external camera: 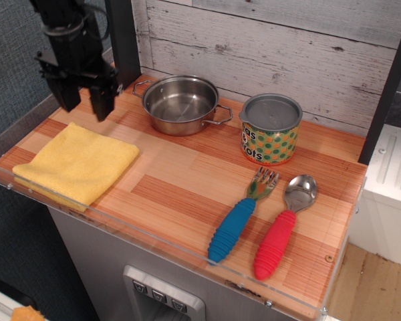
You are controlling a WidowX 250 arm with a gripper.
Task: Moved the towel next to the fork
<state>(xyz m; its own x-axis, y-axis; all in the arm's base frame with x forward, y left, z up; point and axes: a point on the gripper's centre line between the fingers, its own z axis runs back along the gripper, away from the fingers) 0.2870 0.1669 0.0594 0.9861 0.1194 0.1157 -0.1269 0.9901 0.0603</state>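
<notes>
- The gripper (85,105) hung over the far left part of the wooden table (187,180), its two black fingers (101,100) spread apart and pointing down, with nothing held between them.
- The fingertips stood above the wood just behind the far edge of the towel (77,162); whether they touched the surface could not be told.
- The towel, a folded yellow square, lay flat at the table's near left corner, close against the clear plastic rim (120,231) that runs along the front.
- To the right of the gripper, a steel pot (181,103) with two side handles sat empty near the plank wall (274,47).
- Further right stood a tin can (271,128), patterned with green and orange dots, grey lid on top, near the pot but apart from it.
- In front of the can, the fork (239,215) lay with its blue ribbed handle toward the front edge and its tines toward the can.
- Just beside it on the right lay a spoon (284,226) with a red ribbed handle, roughly parallel to the fork.
- A wide stretch of bare wood separated towel and fork, which lay well apart.
</notes>
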